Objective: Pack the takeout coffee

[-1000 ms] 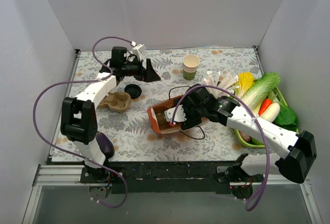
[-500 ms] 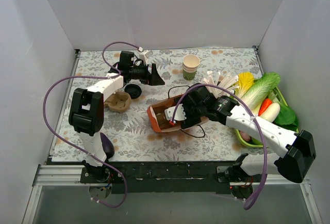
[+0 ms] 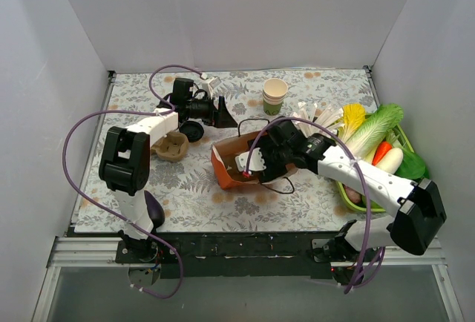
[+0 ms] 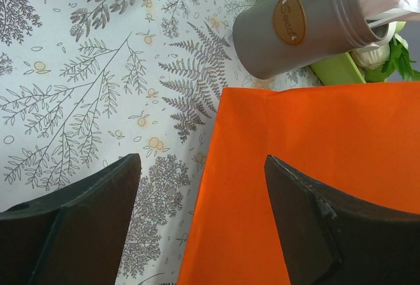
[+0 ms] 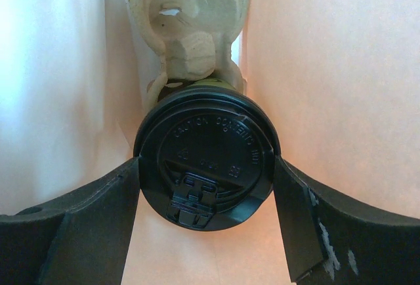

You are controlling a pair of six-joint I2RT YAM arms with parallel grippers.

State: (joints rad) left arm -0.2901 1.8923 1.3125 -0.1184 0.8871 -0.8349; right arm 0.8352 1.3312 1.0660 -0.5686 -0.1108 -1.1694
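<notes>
The takeout coffee (image 5: pixel 207 160), a green cup with a black lid, sits between my right gripper's fingers (image 5: pixel 98 213) inside the orange paper bag (image 5: pixel 328 68). A pulp cup carrier (image 5: pixel 187 29) lies just behind it in the bag. My right gripper (image 3: pixel 254 163) is shut on the coffee and reaches into the mouth of the bag (image 3: pixel 226 155), which stands upright mid-table; the cup is hidden in the top view. My left gripper (image 3: pixel 223 110) is open and empty, just behind the bag, whose top edge (image 4: pixel 315 180) lies beyond its fingers (image 4: pixel 79 232).
A stack of lidless cups (image 3: pixel 274 96) stands at the back. A loose black lid (image 3: pixel 191 130) and a second pulp carrier (image 3: pixel 169 146) lie at the left. A grey tin (image 4: pixel 295 25) of cutlery and a green basket (image 3: pixel 349 196) of vegetables are at the right.
My left gripper has moved right, toward the bag. My right gripper has moved only slightly in the bag, and the bag's open end has shifted and lifted a little.
</notes>
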